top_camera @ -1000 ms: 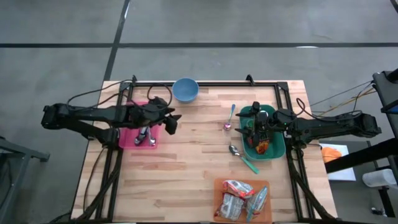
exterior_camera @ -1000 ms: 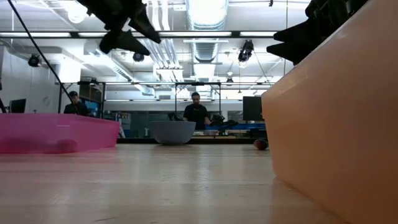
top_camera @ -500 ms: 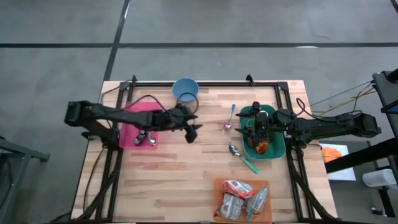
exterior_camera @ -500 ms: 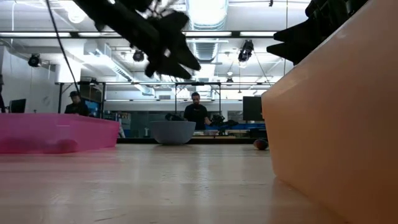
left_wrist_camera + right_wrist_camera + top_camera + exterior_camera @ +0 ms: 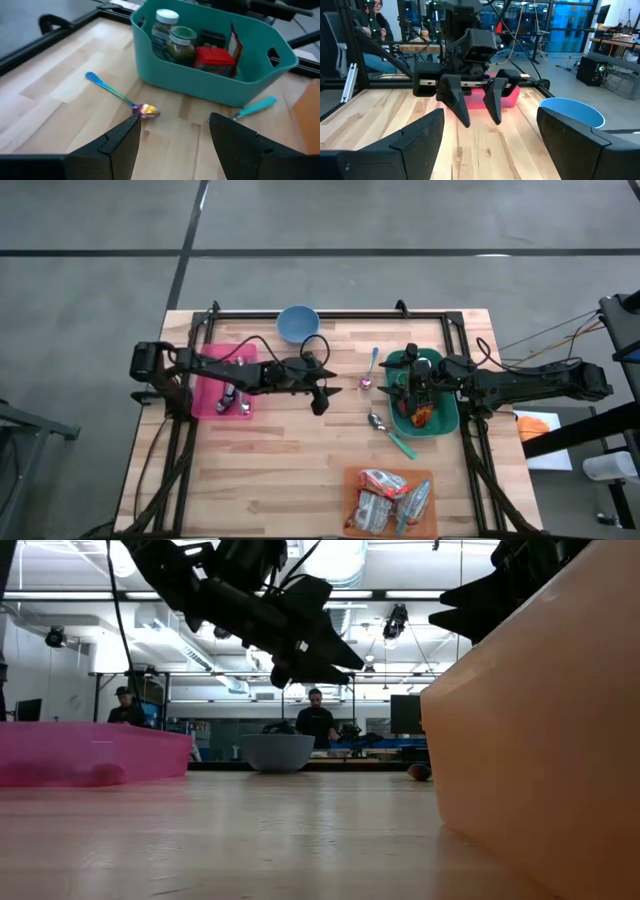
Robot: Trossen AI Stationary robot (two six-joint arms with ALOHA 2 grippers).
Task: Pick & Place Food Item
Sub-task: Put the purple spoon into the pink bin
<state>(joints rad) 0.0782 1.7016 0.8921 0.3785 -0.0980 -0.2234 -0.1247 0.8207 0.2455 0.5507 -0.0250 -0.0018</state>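
Tabletop [image 5: 290, 450]: bare wood mid-span and along near edge left of orange tray [image 5: 391, 502]. Left gripper [image 5: 320, 392], jaws open, empty, above centre, short of iridescent spoon [image 5: 121, 95]. Right gripper [image 5: 403, 385], jaws wide apart, nothing visibly held, over teal bin [image 5: 210, 85]. Teal bin: two jars, red packet. Orange tray: food packets [image 5: 385, 498], near right edge. Pink tray [image 5: 205, 402]: small items, unclear. Blue bowl [image 5: 298, 324] at far edge. Teal-handled spoon [image 5: 392, 435] beside bin

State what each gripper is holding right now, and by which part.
Nothing is held. The left gripper is open and empty above the bare table; the right gripper is open and empty over the teal bin.
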